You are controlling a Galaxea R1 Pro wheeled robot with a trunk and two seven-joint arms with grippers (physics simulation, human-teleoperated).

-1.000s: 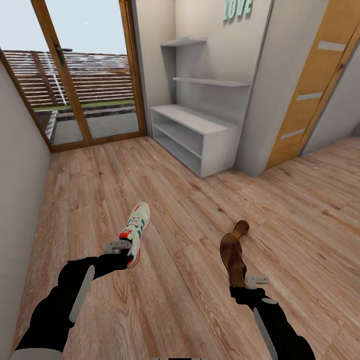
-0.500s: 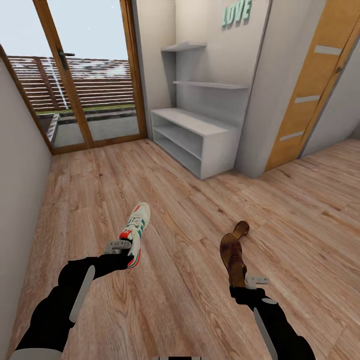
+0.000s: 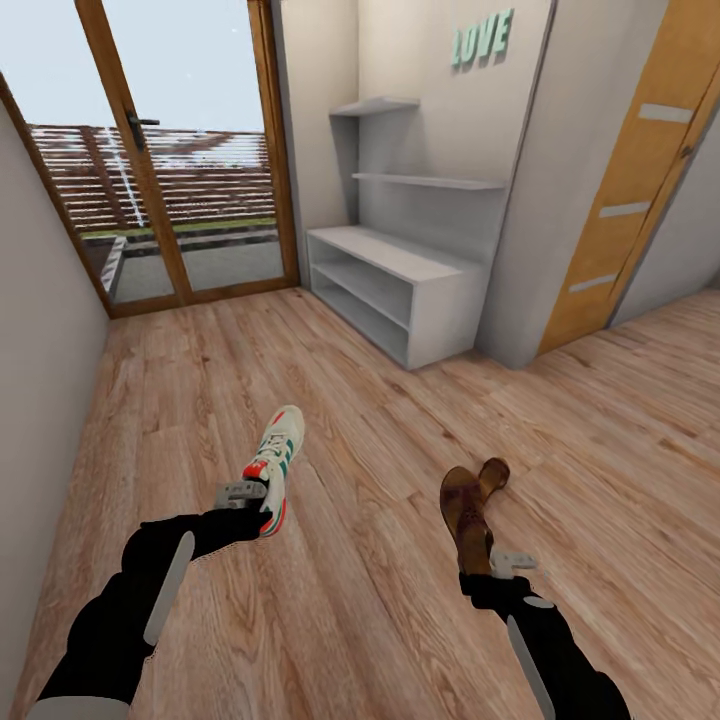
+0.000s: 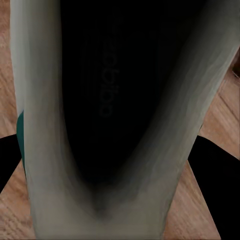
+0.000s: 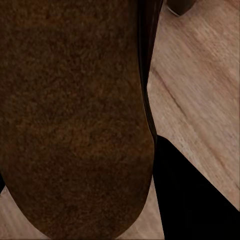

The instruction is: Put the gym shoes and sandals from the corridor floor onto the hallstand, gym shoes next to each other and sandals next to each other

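While both arms are reaching forward over the light brown wood-plank corridor floor (image 3: 380, 560), each is carrying one piece of footwear. The left gripper (image 3: 243, 497) is clamping the heel end of a white lace-up gym shoe with green side stripes and a red-orange heel patch (image 3: 275, 462), toe pointing away from the robot; the left wrist view is looking straight into the shoe's dark insole (image 4: 107, 105) between pale walls. The right gripper (image 3: 494, 563) is gripping a brown leather open sandal (image 3: 465, 515) by its near end — its dark sole (image 5: 75, 120) is filling most of the right wrist view. A second brown sandal (image 3: 491, 474) is showing just past the held one's toe; whether it is touching it or lying on the floor, I cannot tell.

The pale grey-white hallstand with a low two-tier bench and floating shelves (image 3: 400, 285) is standing well ahead against the wall, beside a glazed wooden door (image 3: 180, 160), both tiers bare.

My reading: this is the carrying step, with one of each pair in hand. Next, the base needs to be closing on the bench, then each arm setting its item down flat on a tier — leaving room beside each for its partner.
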